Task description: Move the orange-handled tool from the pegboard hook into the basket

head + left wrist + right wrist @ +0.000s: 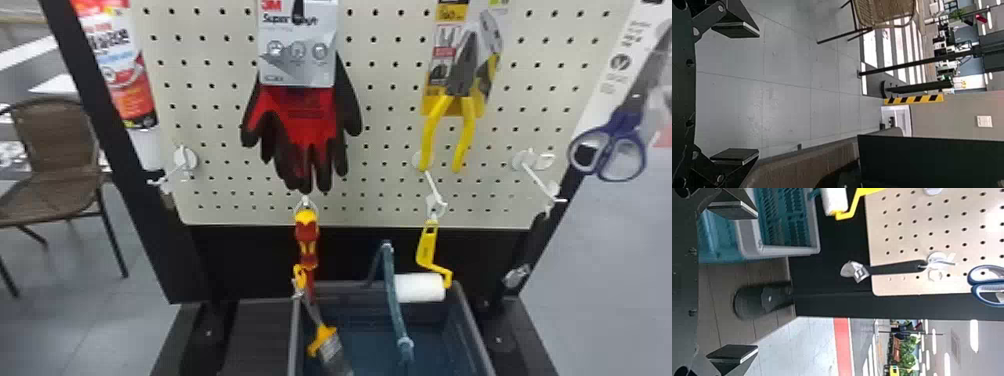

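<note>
A red-and-yellow handled tool [307, 242] hangs from a pegboard hook below the gloves in the head view. Just below and in front of its handle is a slimmer tool with orange parts [324, 337], slanting down over the left side of the grey basket [470, 320]; how it is held up is unclear. In the left wrist view my left gripper [736, 93] stands open, with floor behind it. My right gripper [734, 282] is open too, nothing between its fingers; the basket [789, 250] appears beyond it in the right wrist view.
Red-black gloves [305, 120], yellow pliers [465, 95] and blue-handled scissors [625, 145] hang higher up. A yellow-handled roller [420, 287] hangs over the basket, beside its teal handle [395, 300]. A black-handled tool [895, 268] hangs at the board's right. A wicker chair [55, 150] stands left.
</note>
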`<state>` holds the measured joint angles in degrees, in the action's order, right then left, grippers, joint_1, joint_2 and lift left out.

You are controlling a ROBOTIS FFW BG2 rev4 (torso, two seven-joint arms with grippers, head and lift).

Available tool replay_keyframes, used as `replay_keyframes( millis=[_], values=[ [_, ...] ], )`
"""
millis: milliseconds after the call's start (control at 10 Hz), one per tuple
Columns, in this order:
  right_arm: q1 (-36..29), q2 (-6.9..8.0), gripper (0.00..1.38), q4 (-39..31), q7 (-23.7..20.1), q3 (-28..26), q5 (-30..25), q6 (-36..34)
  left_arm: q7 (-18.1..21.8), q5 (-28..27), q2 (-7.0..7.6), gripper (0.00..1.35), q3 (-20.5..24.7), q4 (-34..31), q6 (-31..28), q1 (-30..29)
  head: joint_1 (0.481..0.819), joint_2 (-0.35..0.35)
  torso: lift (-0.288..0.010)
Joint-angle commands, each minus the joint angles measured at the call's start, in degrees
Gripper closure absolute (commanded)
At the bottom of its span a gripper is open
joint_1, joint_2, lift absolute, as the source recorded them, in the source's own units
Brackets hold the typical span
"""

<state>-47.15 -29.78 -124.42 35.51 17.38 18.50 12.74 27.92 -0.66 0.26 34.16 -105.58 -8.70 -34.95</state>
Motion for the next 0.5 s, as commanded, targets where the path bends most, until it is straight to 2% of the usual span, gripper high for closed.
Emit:
replay_keyframes(
  millis=[0, 100, 200, 300, 400],
  values=[
    [9.58, -11.71, 0.1, 2.71, 9.49, 15.76, 7.87, 8.35, 0.12, 0.31, -0.41, 0.22, -1.55, 1.73, 0.97, 1.33, 0.549, 0.0, -0.1],
    [20.17, -17.77, 0.1, 5.38, 17.75, 29.47, 12.53, 14.59, 0.2, 0.31, -0.41, 0.22, -2.61, 2.57, 1.32, 1.82, 0.549, 0.0, -0.1],
    [31.12, -21.2, 0.1, 7.63, 24.69, 42.83, 15.87, 20.57, 0.29, 0.31, -0.41, 0.22, -3.57, 3.55, 1.32, 2.07, 0.549, 0.0, -0.1],
    [35.92, -21.9, 0.1, 8.61, 29.09, 49.6, 17.36, 23.91, 0.47, 0.22, -0.41, 0.22, -4.72, 3.55, 0.79, 2.07, 0.549, 0.0, -0.1],
    [34.07, -21.55, 0.1, 7.63, 31.46, 49.95, 16.83, 24.26, 1.26, -0.04, -0.41, 0.22, -5.24, 3.55, 0.27, 1.82, 0.549, 0.0, -0.1]
  ],
)
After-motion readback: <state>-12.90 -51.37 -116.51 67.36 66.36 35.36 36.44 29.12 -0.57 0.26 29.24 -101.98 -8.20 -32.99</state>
